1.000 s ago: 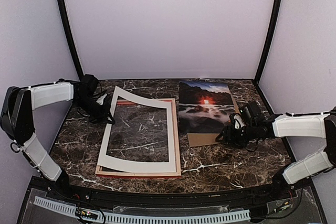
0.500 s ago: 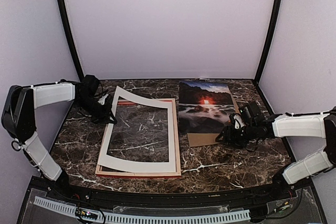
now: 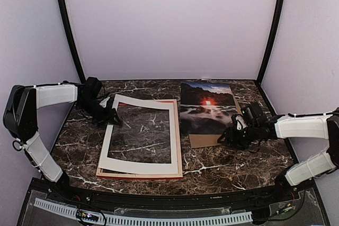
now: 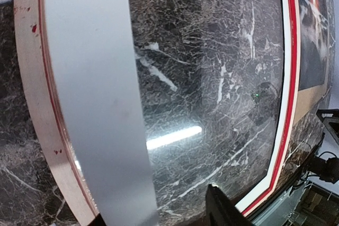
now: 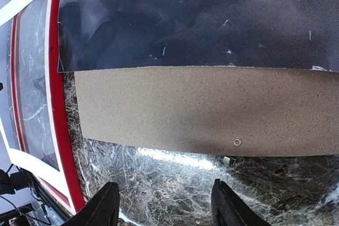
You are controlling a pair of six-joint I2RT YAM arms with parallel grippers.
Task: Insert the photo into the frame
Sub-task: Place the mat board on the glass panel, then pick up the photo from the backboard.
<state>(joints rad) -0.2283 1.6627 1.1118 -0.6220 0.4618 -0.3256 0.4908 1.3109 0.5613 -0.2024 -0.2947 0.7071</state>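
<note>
Starting at the left, finds the left gripper (image 3: 112, 116) low at the far-left corner of the white mat board (image 3: 139, 168), fingers (image 4: 220, 213) parted and pinching nothing. Only passes over the mat's left strip in the wrist view. Reads as a spot for settling or squaring that corner, as a guess.

Moving right, meets the frame (image 4: 25, 78) flat on the marble table (image 3: 249, 162), pale wood along its left rail, red along its right, with the mat on top. Probably laid open like this to take a print from above.

Further right, sees the photo (image 3: 206, 107) not in the frame but hard against its right rail, touching or overlapping too close to tell. Rests on the brown backing board (image 3: 209, 140), leaving a near strip of board uncovered.

Ends at the right gripper (image 3: 225, 137), low over the table just past the board's near edge, fingers spread wide and gripping nothing. Puts the photo just ahead of those fingertips, beyond the bare board strip, and well apart from the left gripper, with the whole frame between.
</note>
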